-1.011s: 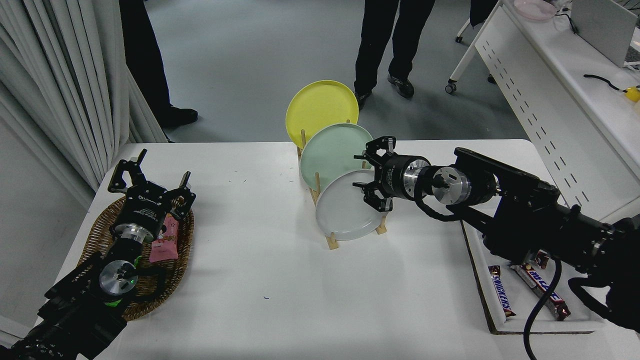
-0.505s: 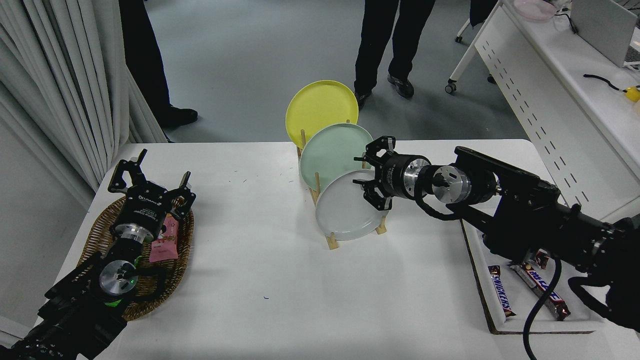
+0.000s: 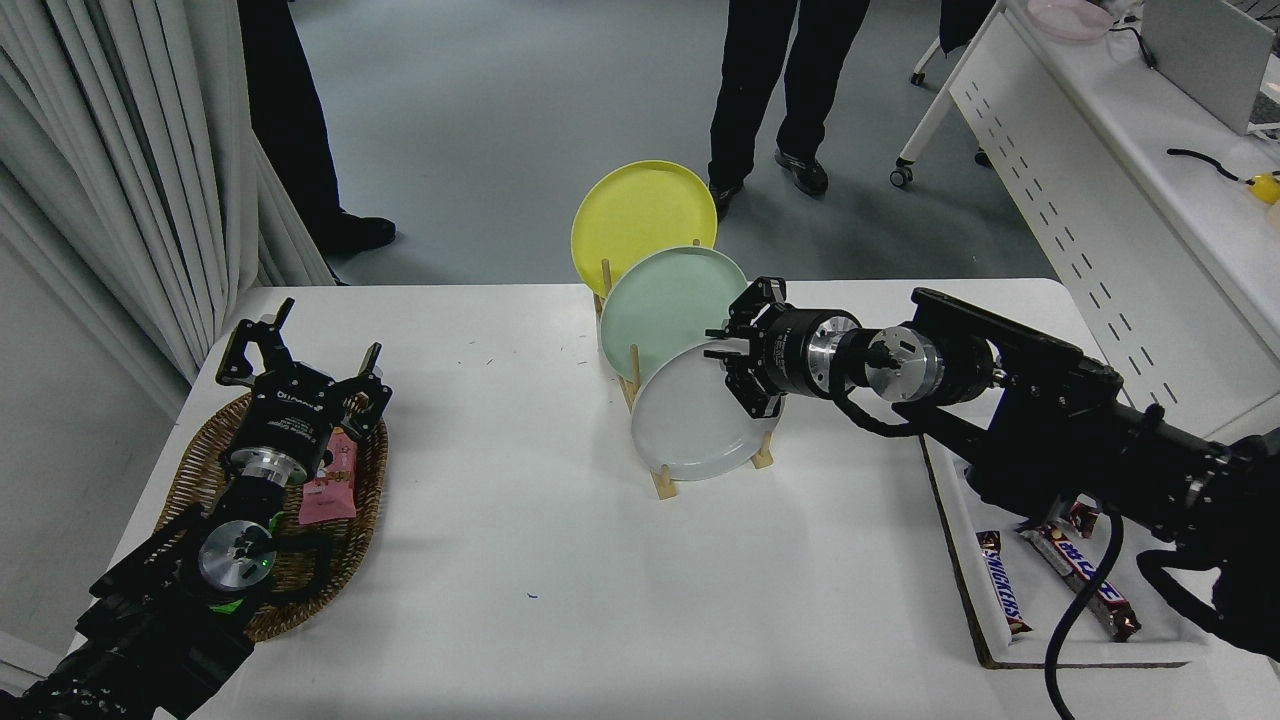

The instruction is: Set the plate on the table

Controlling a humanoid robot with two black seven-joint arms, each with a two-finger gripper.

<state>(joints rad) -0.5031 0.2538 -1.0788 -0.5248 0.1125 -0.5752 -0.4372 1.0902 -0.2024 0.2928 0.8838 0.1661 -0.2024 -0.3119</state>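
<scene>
Plate [image 3: 690, 420], grey, upright in front slot of wooden rack [image 3: 662, 484] on table [image 3: 520, 520], green plate [image 3: 660, 305] just behind, yellow plate [image 3: 640, 215] at back. Right gripper [image 3: 738, 370] at its upper right rim, jaws nearly closed on the edge. Left gripper [image 3: 300, 360] parked, open, over basket [image 3: 200, 470]. Risks: thin rim hold could let it pivot or slip when lifted; rim may drag on pegs and tip rack; jaw may nudge green plate.

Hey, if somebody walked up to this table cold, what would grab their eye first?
Probably the three round plates standing in a wooden rack at mid-table: yellow plate farthest, mint green plate in the middle, light grey plate nearest. Next, the black right gripper at the grey plate's upper right rim, jaws nearly closed.
</scene>
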